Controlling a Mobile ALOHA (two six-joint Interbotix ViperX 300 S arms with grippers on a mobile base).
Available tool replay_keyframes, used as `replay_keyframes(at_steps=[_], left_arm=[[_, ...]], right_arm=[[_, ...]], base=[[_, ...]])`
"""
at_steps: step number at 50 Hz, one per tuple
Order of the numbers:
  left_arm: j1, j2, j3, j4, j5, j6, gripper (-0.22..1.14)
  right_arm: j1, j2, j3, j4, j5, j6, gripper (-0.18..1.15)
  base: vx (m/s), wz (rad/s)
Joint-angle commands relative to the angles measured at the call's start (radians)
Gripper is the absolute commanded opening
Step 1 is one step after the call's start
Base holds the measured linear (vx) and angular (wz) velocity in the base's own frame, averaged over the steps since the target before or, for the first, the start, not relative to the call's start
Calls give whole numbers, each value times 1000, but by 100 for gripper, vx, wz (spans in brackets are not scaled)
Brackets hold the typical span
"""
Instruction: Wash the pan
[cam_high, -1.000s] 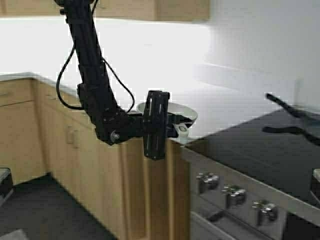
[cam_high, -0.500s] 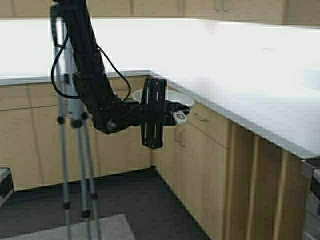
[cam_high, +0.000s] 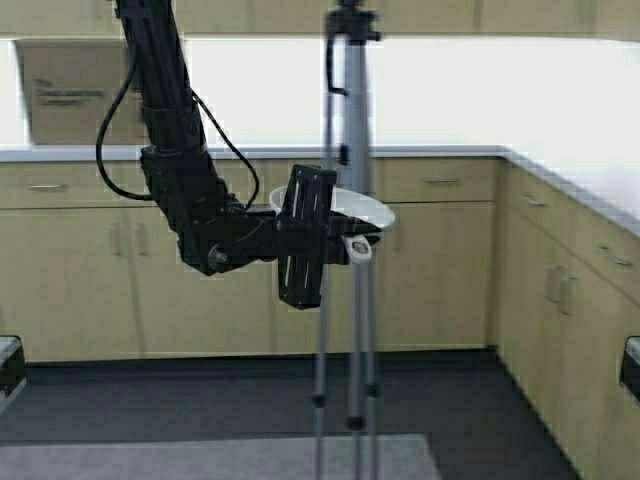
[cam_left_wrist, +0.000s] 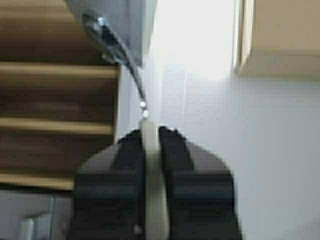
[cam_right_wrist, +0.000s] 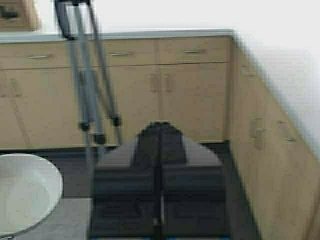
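The pan (cam_high: 340, 207) is white inside with a cream handle (cam_high: 358, 249), and it hangs level in the air in front of the cabinets. My left gripper (cam_high: 342, 246) is shut on the handle. In the left wrist view the handle (cam_left_wrist: 151, 170) is clamped between the black fingers of the gripper (cam_left_wrist: 150, 132), and the pan's metal underside (cam_left_wrist: 112, 20) shows beyond it. My right gripper (cam_right_wrist: 161, 127) is shut and empty. Part of the pan (cam_right_wrist: 25, 192) shows beside it in the right wrist view.
A grey tripod (cam_high: 345, 250) stands just behind the pan. Wooden cabinets (cam_high: 90, 260) under a pale counter (cam_high: 420, 152) run along the back and turn down the right side (cam_high: 580, 260). The floor (cam_high: 200, 400) is dark, with a grey mat (cam_high: 200, 460) near me.
The robot has turned: the stove has slid out of the high view, and the tripod and straight counter have come in. The left gripper holds the pan as before.
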Motion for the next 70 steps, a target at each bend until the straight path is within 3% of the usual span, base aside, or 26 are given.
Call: replay_keyframes(at_steps=[1,48,70], left_arm=[[5,-52,-8,-3,-17,18,2],[5,-75,15,8,-32,12,2],[15,-75,-52,57,-18,-17,3]], right_arm=[[44,5,-8,0,-3,-3,7],[48,5,-2,0,-11,0,7],[48,0,15,3,-11,-2,7]], base=[[3,67],[6,75],[11,60]])
